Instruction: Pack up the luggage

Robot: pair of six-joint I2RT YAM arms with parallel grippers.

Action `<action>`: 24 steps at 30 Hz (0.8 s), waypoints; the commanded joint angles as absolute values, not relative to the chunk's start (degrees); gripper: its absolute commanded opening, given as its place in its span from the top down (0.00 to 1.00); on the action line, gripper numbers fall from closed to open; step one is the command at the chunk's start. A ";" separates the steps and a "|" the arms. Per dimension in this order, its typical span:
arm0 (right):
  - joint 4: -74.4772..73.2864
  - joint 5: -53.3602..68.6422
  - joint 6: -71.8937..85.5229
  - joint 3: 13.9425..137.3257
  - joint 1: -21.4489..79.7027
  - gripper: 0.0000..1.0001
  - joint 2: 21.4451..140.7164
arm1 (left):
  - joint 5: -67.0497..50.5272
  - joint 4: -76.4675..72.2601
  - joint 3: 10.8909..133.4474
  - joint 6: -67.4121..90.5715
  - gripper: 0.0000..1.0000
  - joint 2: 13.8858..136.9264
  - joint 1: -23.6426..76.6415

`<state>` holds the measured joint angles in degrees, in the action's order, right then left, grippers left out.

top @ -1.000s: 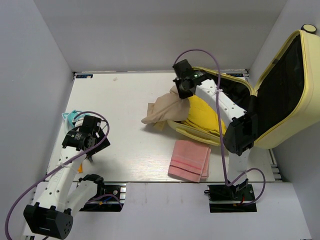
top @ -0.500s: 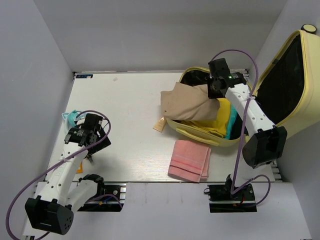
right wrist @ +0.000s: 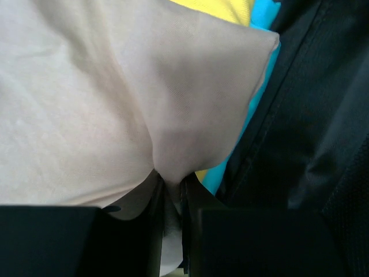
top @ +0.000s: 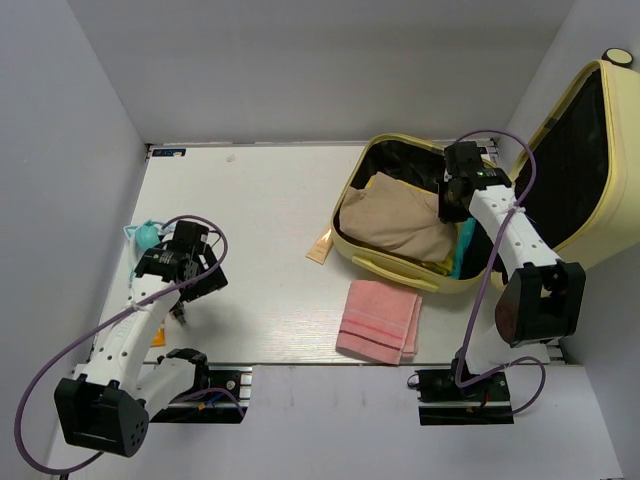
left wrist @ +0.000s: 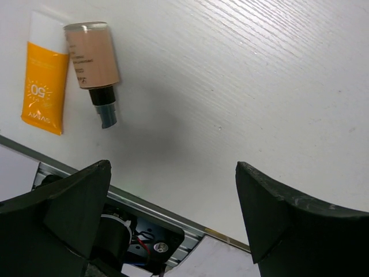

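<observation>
Overhead, a white wood-grain surface [top: 250, 200] sits boxed in by plain pale grey walls [top: 300, 60], with both arms bolted at its near edge.

At far left, a small teal object [top: 146, 235] lies by the surface's edge. Just beside it the left claw [top: 190, 262] hangs over the near-left corner with its jaws spread wide and nothing between them. Its wrist camera looks down on an orange tube [left wrist: 45, 86] with a white cap and a clear bottle [left wrist: 92, 55] of beige liquid. The two lie side by side on the surface, close to the metal rail at the edge.

Toward the middle, a small tan packet [top: 320, 247] rests flat, just left of the case. A folded pink towel [top: 378, 318] lies near the front edge, just in front of the case.

At right, the luggage [top: 424, 279] lies open on the far-right part of the surface. It is a pale yellow hard shell with rounded corners. Its lid stands tilted against the right wall, showing black lining [top: 575, 170] and a cream wheel [top: 618, 57] at the top corner. A beige garment [top: 395, 222] fills most of the lower shell, over a yellow garment [right wrist: 230, 8] and a turquoise item [right wrist: 262, 86] at its right side. The right claw [top: 452, 200] reaches into the shell, its jaws pinched on a fold of the beige garment.
</observation>
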<state>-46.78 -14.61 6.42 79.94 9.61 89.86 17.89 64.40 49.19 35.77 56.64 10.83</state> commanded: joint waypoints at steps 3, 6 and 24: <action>-42.28 -14.41 4.31 76.73 6.07 1.00 86.40 | 14.51 60.38 51.42 31.65 0.00 58.18 12.12; -43.67 -13.02 3.52 77.60 4.92 0.72 87.45 | 14.41 59.41 52.29 30.33 0.00 59.93 13.44; -48.70 -13.62 18.98 76.12 4.83 0.21 77.18 | -3.50 45.87 96.82 16.80 0.03 97.27 33.74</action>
